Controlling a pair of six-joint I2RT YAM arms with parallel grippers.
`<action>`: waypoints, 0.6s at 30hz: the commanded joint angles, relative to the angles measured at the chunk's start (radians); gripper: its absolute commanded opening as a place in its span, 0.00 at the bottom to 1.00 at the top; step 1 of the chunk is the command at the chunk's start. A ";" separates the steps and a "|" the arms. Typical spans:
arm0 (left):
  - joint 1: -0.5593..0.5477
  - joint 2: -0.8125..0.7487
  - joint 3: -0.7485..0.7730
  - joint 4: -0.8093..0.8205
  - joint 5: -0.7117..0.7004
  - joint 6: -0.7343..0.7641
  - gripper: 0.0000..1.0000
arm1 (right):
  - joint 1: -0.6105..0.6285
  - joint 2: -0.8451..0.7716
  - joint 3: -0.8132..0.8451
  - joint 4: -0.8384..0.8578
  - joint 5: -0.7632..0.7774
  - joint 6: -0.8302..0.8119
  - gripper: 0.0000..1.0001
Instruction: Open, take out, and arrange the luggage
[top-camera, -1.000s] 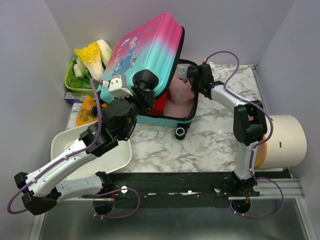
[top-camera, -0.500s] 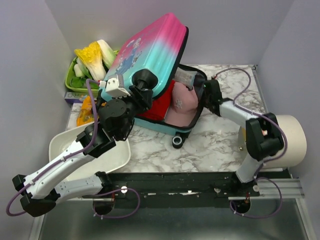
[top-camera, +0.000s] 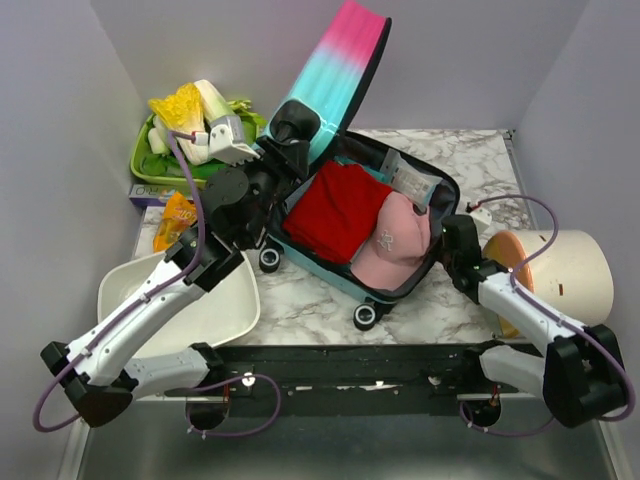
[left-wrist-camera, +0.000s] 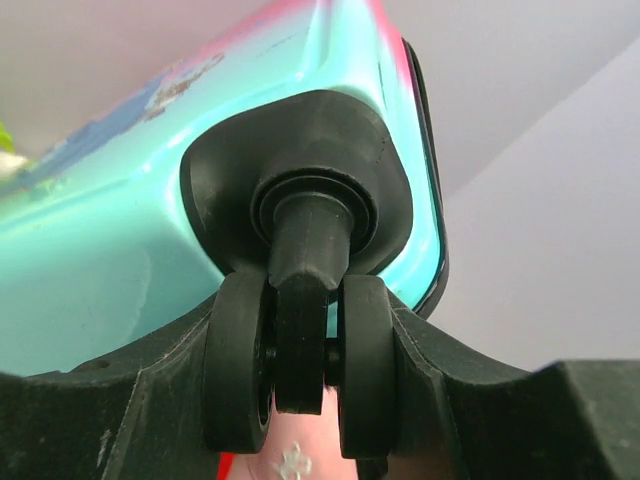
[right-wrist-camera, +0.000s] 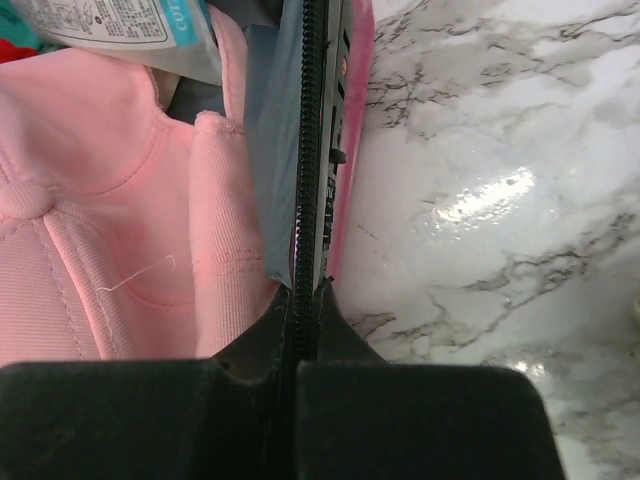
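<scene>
Pink-to-teal luggage (top-camera: 320, 274) lies open on the marble table (top-camera: 440, 292), its lid (top-camera: 338, 75) standing upright at the back. The left gripper (top-camera: 288, 148) clasps a lid wheel (left-wrist-camera: 236, 365) between half-spread fingers. The right gripper (top-camera: 452, 232), pinched tight, holds the lower shell's zipped rim (right-wrist-camera: 306, 150) beside a pink cap (top-camera: 390, 250).

From above, the left arm (top-camera: 150, 300) hides part of the white basin (top-camera: 238, 305). The left wrist view blurs the luggage (left-wrist-camera: 120, 220) print. The right wrist view crops the pink cap (right-wrist-camera: 90, 250) at left and a packet (right-wrist-camera: 110, 25) at top, its lettering too small to read.
</scene>
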 joint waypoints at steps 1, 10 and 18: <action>0.180 0.136 0.014 -0.043 0.086 0.063 0.00 | 0.079 -0.145 -0.047 0.109 0.116 -0.031 0.01; 0.334 0.367 0.144 0.092 0.310 0.180 0.00 | 0.323 -0.235 -0.139 0.023 0.242 0.121 0.01; 0.408 0.389 0.149 0.143 0.352 0.206 0.00 | 0.472 -0.219 -0.159 -0.087 0.142 0.175 0.19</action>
